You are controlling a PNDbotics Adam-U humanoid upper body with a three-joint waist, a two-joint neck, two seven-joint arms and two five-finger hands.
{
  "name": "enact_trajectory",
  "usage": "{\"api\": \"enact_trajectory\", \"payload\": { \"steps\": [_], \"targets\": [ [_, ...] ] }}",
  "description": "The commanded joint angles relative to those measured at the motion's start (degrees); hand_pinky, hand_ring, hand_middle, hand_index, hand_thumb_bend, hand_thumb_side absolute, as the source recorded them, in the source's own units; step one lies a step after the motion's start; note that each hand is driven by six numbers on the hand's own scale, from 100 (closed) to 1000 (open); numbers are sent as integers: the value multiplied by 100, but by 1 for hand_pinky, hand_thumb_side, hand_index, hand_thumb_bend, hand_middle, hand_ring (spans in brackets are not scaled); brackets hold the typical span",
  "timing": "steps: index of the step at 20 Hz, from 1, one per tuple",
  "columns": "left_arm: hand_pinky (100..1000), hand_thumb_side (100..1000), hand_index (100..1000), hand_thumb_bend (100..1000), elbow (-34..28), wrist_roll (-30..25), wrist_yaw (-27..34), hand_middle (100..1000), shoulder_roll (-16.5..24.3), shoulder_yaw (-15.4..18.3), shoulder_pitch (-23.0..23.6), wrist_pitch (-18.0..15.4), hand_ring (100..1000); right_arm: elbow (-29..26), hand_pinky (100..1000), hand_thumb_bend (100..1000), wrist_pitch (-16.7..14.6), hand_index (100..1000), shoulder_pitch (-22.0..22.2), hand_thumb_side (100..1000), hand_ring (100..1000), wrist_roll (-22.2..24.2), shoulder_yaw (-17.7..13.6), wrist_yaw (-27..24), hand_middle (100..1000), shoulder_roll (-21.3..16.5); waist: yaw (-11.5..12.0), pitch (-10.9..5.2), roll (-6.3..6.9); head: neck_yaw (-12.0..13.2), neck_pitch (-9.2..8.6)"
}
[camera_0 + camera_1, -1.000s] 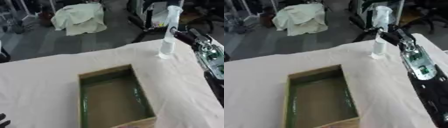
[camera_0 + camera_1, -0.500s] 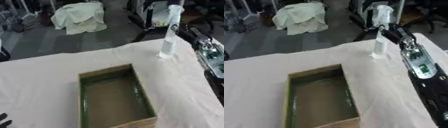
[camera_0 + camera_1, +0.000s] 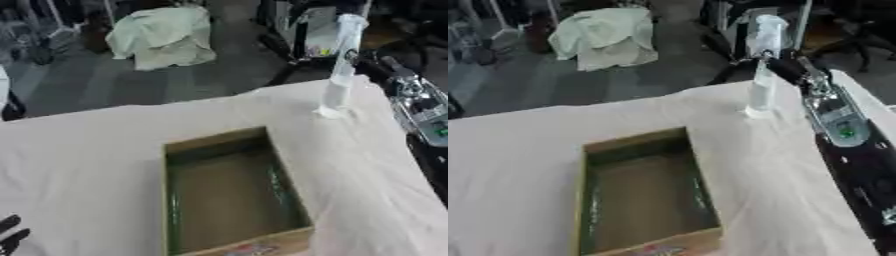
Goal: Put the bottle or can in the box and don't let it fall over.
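Note:
A tall clear plastic bottle (image 3: 339,65) stands upright on the white cloth near the table's far right edge, its base (image 3: 756,109) on the cloth. My right hand (image 3: 787,71) is right against the bottle's right side at mid-height, and its forearm runs back along the right border. It is open, not closed on the bottle. An open cardboard box (image 3: 229,192) with a dark green inside lies in the middle of the table, below and left of the bottle. Of my left hand (image 3: 9,235), only straight fingertips show, in the lower left corner.
The white cloth (image 3: 87,160) covers the whole table, and its far edge runs just behind the bottle. Beyond it are the floor, a pale cloth-draped object (image 3: 162,35) and dark office chairs (image 3: 737,20).

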Motion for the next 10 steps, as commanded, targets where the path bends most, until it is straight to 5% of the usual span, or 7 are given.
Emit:
{"api": "enact_trajectory", "payload": {
  "steps": [1, 10],
  "targets": [
    [1000, 897, 774, 100, -32, -51, 50, 893, 138, -14, -22, 6, 828, 208, 1000, 100, -104, 1000, -54, 629, 1000, 15, 24, -99, 1000, -165, 27, -198, -44, 29, 162],
    [1000, 896, 775, 100, 18, -134, 92, 894, 128, -63, 1, 30, 828, 630, 1000, 100, -327, 1000, -9, 627, 1000, 45, 103, -89, 1000, -150, 78, -433, -76, 19, 311]
  ]
}}
